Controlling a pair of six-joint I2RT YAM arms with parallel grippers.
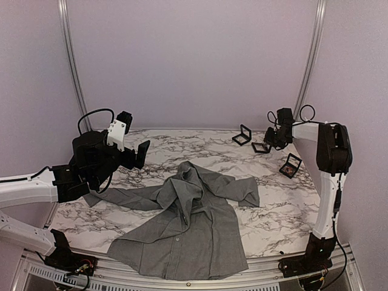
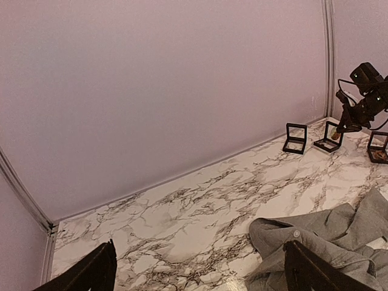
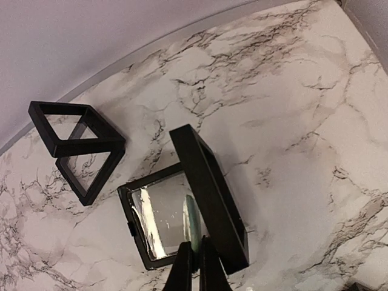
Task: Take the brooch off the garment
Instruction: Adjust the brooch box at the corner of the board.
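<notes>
We see grey shirt (image 1: 182,224) crumpled on desk (image 1: 285,200), black boxes (image 1: 242,135) behind, left gripper (image 1: 134,134) spread wide, right gripper (image 3: 194,267) pinched tight

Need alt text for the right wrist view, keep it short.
The right gripper, fingers closed, points down at an open black hinged case with shiny clear film inside, lying on the marble table. A second open black case sits to its left, nearer the wall.

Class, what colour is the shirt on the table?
The shirt is grey; top external view.
</notes>
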